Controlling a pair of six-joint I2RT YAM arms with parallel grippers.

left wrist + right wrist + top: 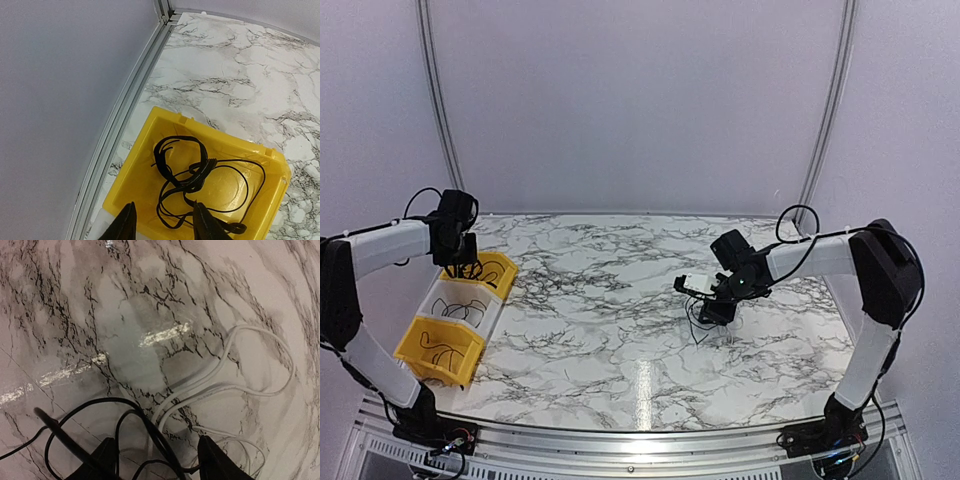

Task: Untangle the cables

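At the lower middle of the left wrist view, the left claw (165, 226) stands open and empty above a yellow bin (131, 170), where one black cable (197, 172) lies in loose loops. At the right of the overhead view, the right claw (716, 312) is down on the marble table (600, 310). Its own camera shows the jaws parted, straddling but not pinching a white cable (225, 362) and the black strands (56, 429) crossing it. These wires look light, limp and slick, likely to slide or drag neighbours along. Pinching a single free span beside the crossing, clear of any plug, seems the safest hold.
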